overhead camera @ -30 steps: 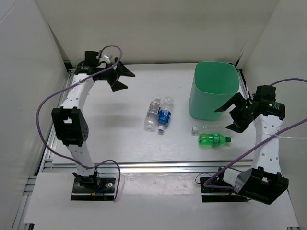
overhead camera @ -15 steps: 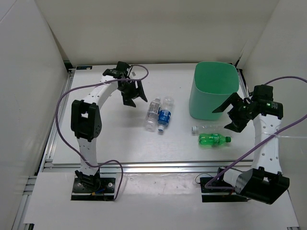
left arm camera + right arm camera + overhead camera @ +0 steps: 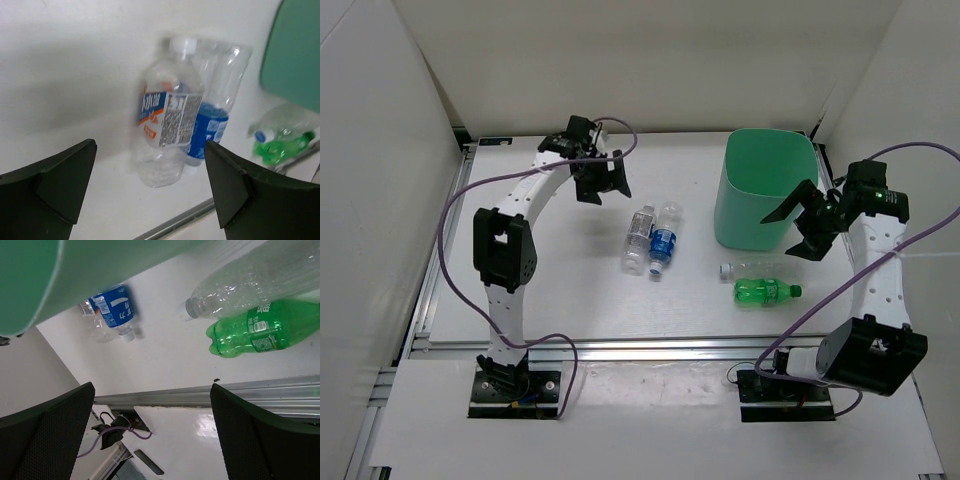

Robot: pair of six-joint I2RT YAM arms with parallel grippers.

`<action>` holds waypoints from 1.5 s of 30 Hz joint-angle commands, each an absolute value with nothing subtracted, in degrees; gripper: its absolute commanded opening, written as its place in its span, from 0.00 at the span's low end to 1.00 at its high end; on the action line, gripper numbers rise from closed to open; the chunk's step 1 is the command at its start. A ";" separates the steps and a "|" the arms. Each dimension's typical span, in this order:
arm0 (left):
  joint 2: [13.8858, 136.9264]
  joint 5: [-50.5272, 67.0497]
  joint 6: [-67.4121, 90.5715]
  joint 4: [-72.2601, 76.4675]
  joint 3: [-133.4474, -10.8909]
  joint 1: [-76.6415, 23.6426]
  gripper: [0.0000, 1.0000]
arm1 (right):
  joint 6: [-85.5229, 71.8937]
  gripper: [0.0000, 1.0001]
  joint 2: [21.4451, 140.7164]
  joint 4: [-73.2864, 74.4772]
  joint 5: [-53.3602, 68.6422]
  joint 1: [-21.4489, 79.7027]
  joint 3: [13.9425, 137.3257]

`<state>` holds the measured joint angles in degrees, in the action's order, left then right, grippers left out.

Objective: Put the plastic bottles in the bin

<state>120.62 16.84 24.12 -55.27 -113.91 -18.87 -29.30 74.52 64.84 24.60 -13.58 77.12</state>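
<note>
Two bottles lie side by side mid-table: a clear one with a pale label (image 3: 639,238) (image 3: 167,132) and a clear one with a blue label (image 3: 663,241) (image 3: 212,127) (image 3: 115,307). A plain clear white-capped bottle (image 3: 755,266) (image 3: 255,282) and a green bottle (image 3: 766,291) (image 3: 260,330) lie in front of the mint-green bin (image 3: 767,187) (image 3: 75,270). My left gripper (image 3: 604,188) (image 3: 150,190) hovers open, behind and left of the labelled pair. My right gripper (image 3: 796,228) (image 3: 152,435) hangs open beside the bin's right front, above the clear and green bottles. Neither holds anything.
White walls close in the table on the left, back and right. An aluminium rail (image 3: 650,345) (image 3: 200,392) runs along the near edge. Purple cables (image 3: 450,215) loop from both arms. The bin stands at the back right, close to the right arm.
My left arm has swung from the far left corner rightward toward the labelled bottles. Its jaws narrowed midway and stand wide again. The right gripper has drifted slightly back toward the bin.
</note>
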 commanded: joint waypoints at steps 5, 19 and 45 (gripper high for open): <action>117.60 20.31 15.65 -46.85 -96.79 -23.99 1.00 | -26.98 1.00 77.51 65.12 27.77 -13.36 81.74; 122.16 21.17 15.03 -45.53 -101.77 -24.52 1.00 | -24.08 1.00 76.46 68.99 24.52 -13.36 84.54; 129.63 35.86 16.70 -42.01 -103.97 -28.39 0.91 | -22.50 1.00 74.88 71.63 20.65 -13.36 84.63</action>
